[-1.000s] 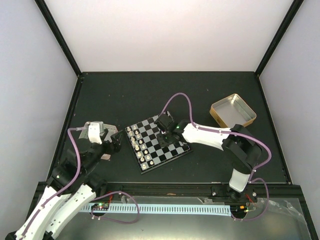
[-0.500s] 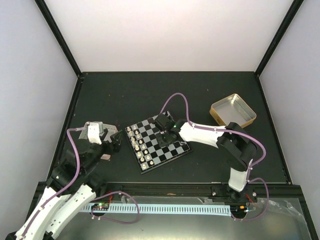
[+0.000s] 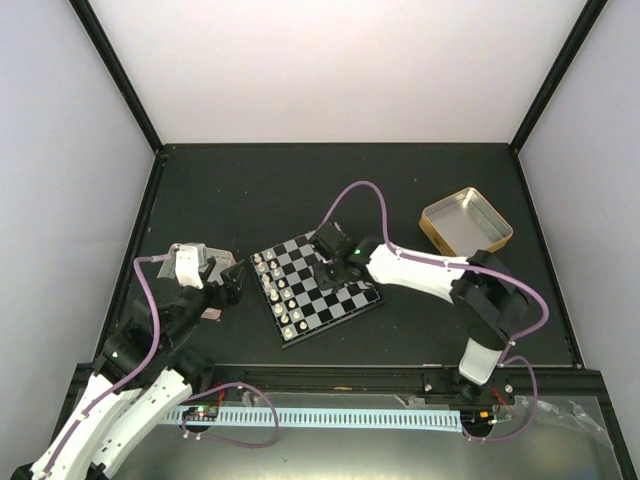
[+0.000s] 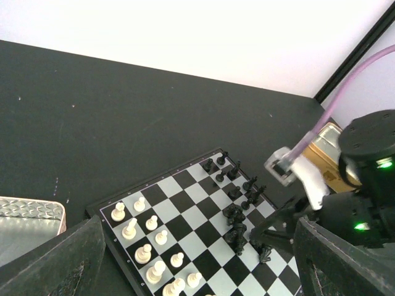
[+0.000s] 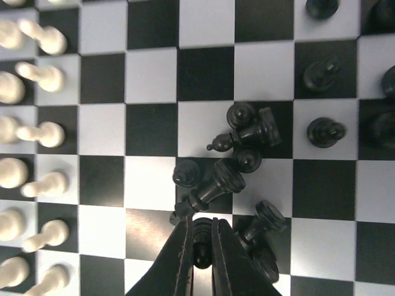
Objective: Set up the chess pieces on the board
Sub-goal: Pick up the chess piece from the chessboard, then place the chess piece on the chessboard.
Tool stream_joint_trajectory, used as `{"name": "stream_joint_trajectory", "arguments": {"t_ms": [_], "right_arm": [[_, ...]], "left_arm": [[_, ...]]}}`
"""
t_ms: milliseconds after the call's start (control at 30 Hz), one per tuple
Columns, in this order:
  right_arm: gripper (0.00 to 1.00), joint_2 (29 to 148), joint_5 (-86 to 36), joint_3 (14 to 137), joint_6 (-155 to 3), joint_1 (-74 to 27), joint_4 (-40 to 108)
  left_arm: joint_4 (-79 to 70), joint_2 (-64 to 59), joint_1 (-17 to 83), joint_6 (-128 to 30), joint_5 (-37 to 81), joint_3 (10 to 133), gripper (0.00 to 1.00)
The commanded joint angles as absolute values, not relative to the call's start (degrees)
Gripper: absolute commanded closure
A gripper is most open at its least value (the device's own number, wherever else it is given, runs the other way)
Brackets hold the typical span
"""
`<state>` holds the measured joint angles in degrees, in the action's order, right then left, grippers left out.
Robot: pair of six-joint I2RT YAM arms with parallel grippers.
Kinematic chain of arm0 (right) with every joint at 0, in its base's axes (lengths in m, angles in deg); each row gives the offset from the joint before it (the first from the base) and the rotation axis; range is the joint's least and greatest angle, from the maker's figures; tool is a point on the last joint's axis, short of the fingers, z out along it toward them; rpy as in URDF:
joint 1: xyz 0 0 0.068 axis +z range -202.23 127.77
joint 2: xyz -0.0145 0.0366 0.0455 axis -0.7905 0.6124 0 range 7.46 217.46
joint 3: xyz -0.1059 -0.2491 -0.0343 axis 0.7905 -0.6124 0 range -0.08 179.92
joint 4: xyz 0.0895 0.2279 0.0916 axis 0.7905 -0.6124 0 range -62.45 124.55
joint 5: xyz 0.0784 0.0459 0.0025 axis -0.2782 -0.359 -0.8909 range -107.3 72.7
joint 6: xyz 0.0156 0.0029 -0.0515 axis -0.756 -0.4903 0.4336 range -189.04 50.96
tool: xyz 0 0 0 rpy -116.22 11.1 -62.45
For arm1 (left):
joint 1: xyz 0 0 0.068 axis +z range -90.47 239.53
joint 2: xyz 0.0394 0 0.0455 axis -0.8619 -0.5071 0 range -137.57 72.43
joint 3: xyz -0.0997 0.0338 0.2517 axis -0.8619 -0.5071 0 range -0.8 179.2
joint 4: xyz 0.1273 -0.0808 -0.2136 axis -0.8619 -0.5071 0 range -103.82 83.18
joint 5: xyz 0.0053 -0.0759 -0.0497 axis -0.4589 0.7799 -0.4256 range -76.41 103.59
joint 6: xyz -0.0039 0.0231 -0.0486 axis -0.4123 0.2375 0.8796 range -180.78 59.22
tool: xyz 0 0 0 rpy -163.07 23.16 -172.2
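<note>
Jaws of the right gripper (image 5: 200, 227) pinched shut on a black piece (image 5: 199, 250) at the edge of a toppled black cluster (image 5: 244, 145) in the middle of the board (image 3: 312, 300); bare squares lay between that and the white pieces (image 5: 40, 132). The left gripper (image 4: 197, 259) hung wide open, empty, beyond the board's left rim, near the tray (image 4: 28, 216).
</note>
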<state>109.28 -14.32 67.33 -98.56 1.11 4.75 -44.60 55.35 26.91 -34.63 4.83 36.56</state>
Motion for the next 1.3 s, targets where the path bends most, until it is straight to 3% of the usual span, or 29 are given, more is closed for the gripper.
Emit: {"name": "stream_joint_trajectory", "arguments": {"t_ms": [0,533,1267], "right_arm": [[0.95,102.8,-11.1,66.2,-98.6,1.3,7.4],[0.95,106.4,-2.9,63.5,-101.3,-2.3,7.5],[0.93,110.7,-4.5,63.5,-101.2,-3.7,9.3]], "left_arm": [[-45.2,55.8,27.3,-35.2,5.1,36.5,0.15],[-45.3,55.9,27.3,-35.3,4.9,36.5,0.15],[-45.2,55.7,27.3,-35.3,4.9,36.5,0.15]]}}
